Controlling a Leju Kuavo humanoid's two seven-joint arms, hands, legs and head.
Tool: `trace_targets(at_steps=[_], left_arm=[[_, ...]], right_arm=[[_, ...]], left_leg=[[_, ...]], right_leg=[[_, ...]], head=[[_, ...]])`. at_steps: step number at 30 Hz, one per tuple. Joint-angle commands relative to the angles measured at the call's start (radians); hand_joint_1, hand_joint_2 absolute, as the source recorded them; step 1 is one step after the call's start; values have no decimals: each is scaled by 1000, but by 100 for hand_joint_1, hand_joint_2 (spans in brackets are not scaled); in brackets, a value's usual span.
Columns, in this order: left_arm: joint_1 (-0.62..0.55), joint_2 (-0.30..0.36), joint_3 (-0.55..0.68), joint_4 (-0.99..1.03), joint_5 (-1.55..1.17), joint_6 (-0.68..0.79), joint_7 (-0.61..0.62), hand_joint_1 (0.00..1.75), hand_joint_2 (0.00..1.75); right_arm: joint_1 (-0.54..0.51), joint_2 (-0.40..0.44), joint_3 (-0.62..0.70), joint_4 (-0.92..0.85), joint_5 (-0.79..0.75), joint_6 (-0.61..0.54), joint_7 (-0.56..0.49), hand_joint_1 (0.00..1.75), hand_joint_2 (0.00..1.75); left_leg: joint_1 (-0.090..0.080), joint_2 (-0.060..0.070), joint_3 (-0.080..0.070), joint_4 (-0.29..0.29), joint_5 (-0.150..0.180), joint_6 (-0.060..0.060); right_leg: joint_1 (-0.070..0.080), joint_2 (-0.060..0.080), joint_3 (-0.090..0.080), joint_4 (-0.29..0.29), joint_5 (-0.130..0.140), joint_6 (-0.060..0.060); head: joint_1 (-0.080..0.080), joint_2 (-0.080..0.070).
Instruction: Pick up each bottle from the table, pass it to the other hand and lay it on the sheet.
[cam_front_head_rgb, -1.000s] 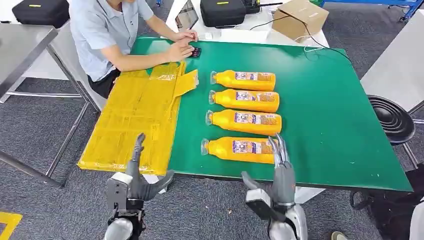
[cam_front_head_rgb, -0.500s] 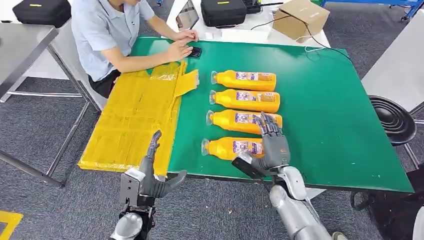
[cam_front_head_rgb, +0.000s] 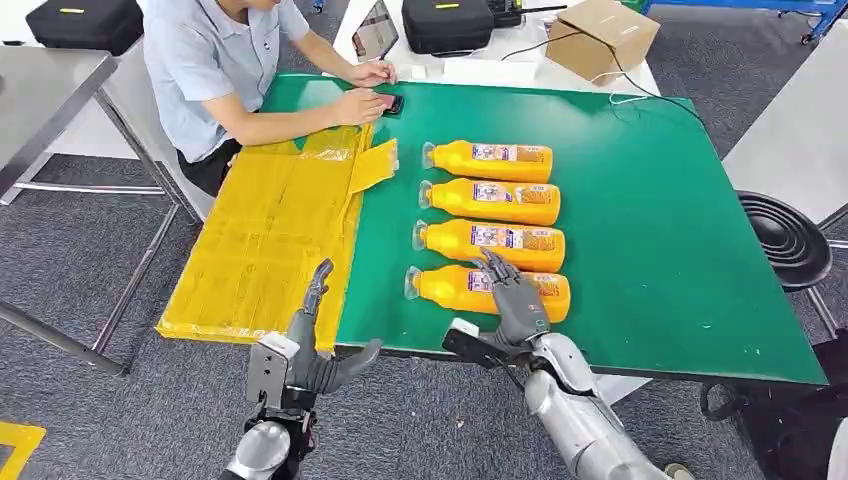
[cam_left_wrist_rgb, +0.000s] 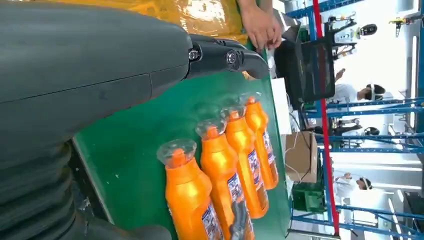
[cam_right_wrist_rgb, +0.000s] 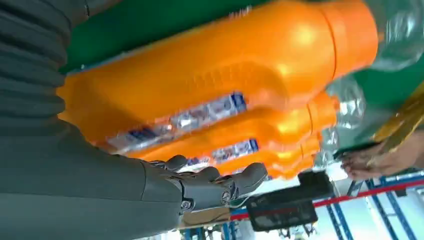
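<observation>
Currently right hand (cam_front_head_rgb: 518, 300) spread over nearest bottle (cam_front_head_rgb: 470, 288), fingers apart, not yet closed. Bottle lies on table (cam_front_head_rgb: 660, 230), nearest row end, right of sheet (cam_front_head_rgb: 260, 240). Left hand (cam_front_head_rgb: 315, 340) spread, empty, below sheet. Advise: wrap fingers round body mid-label before lifting.

Four orange bottles (cam_front_head_rgb: 488, 226) lying in row on green table, clear caps toward yellow sheet (cam_front_head_rgb: 268, 235), which lies flat beside my row.

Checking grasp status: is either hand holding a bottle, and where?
Nothing held yet. Right hand lies over the nearest bottle at its labelled body; left hand is empty.
</observation>
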Motion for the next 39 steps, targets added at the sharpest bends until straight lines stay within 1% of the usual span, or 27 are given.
trace_targets(at_steps=[1, 6, 9, 11, 13, 14, 15, 16, 17, 18, 19, 21, 24, 26, 27, 30, 34, 36, 39], left_arm=[[-40, 14, -20, 63, 3, -4, 4, 0, 175], [-40, 14, -20, 63, 3, -4, 4, 0, 175], [-32, 14, -15, 57, 3, -8, 4, 0, 175], [-30, 14, -14, 56, 3, -10, 4, 0, 175], [-30, 12, -11, 57, 0, -8, 5, 0, 175], [-27, 10, -7, 51, -5, -4, 7, 0, 175], [-24, 10, -5, 46, -7, -2, 8, 0, 175], [-16, 8, 2, 35, -13, 5, 16, 0, 175], [-10, 6, 7, 27, -17, 5, 19, 0, 175], [-6, 5, 9, 23, -21, 6, 22, 0, 175], [-1, 4, 12, 17, -26, 6, 25, 0, 175], [7, 1, 18, 10, -32, 7, 28, 0, 175], [19, -1, 33, -3, -46, 12, 39, 0, 175], [21, -1, 39, -2, -54, 16, 43, 0, 175], [22, -1, 42, -1, -54, 15, 43, 0, 175], [22, -1, 43, -1, -54, 15, 43, 0, 175], [21, -2, 42, -1, -54, 15, 43, 0, 175], [22, -4, 46, 1, -54, 13, 43, 0, 175], [33, -2, 52, -10, -61, 13, 44, 0, 175]], right_arm=[[-28, -14, 46, 73, 0, 9, 5, 0, 175], [-28, -14, 46, 73, 0, 9, 5, 0, 175], [-34, -28, 80, 77, 26, 56, 60, 0, 175], [-25, -36, 82, 76, 23, 66, 76, 0, 175], [-26, -49, 105, 85, 76, 19, 131, 0, 175], [-34, -60, 138, 94, 145, -33, 197, 0, 175], [-33, -57, 136, 95, 159, -47, 222, 0, 175], [-40, -58, 150, 98, 212, -71, 283, 0, 175], [-41, -58, 153, 95, 245, -81, 323, 0, 175], [-39, -59, 157, 87, 273, -91, 346, 0, 175], [-37, -68, 180, 78, 335, -119, 398, 0, 175], [-20, -62, 149, 67, 359, -109, 420, 0, 175], [5, -66, 135, 66, 468, -127, 505, 0, 175], [20, -66, 107, 75, 491, -129, 529, 0, 175], [22, -67, 97, 78, 496, -131, 528, 0, 175], [24, -68, 96, 78, 496, -134, 526, 0, 175], [22, -67, 95, 78, 496, -132, 526, 0, 175], [24, -64, 68, 95, 505, -118, 542, 0, 175], [47, -67, 13, 106, 513, -133, 539, 0, 175]], left_leg=[[0, 0, 3, -1, -1, -1], [0, 0, 2, -1, -1, -1], [0, 0, 2, -1, -1, -1], [0, 0, 1, -1, 0, -1], [0, -1, 1, -1, 0, -1], [0, -1, 2, -1, 0, -1], [0, -1, 3, -1, -1, -1], [0, 0, 3, -1, -1, -1], [0, 0, 2, -1, -1, -1], [0, 0, 3, -1, -1, -1], [0, 0, 2, -1, -1, -1], [0, 0, 3, -1, -1, -1], [0, -1, 4, -1, -1, -1], [0, -1, 2, -1, -1, -1], [1, -2, 4, -1, -1, -1], [0, -2, 2, -1, 0, -1], [0, -1, 3, -1, 0, -1], [1, -2, 4, -1, -1, -1], [1, -3, 5, -2, 0, -1]], right_leg=[[1, -1, 3, -1, -1, -2], [1, -1, 2, -1, -1, -2], [1, -1, 2, -1, -1, -2], [0, -1, 1, -1, -1, -1], [0, -2, 1, -1, -1, -1], [0, -2, 2, -1, -1, -1], [1, -2, 3, -1, -1, -2], [0, -1, 3, -1, -1, -1], [0, -1, 2, -1, -1, -1], [1, -1, 3, -1, -1, -2], [0, -1, 2, -1, -1, -1], [0, -1, 3, -1, -1, -2], [1, -2, 4, -2, -1, -2], [0, -1, 3, -1, -1, -1], [1, -3, 5, -2, -1, -2], [1, -2, 2, -1, -1, -1], [1, -2, 4, -2, -1, -1], [1, -3, 4, -2, -1, -2], [1, -4, 6, -2, -1, -2]], head=[[0, 0], [0, 0], [0, 0], [0, 0], [0, 0], [0, 0], [0, 0], [0, 0], [0, 0], [0, 0], [0, 0], [0, 0], [0, 0], [0, 0], [0, 0], [0, 0], [0, 0], [0, 0], [0, 0]])
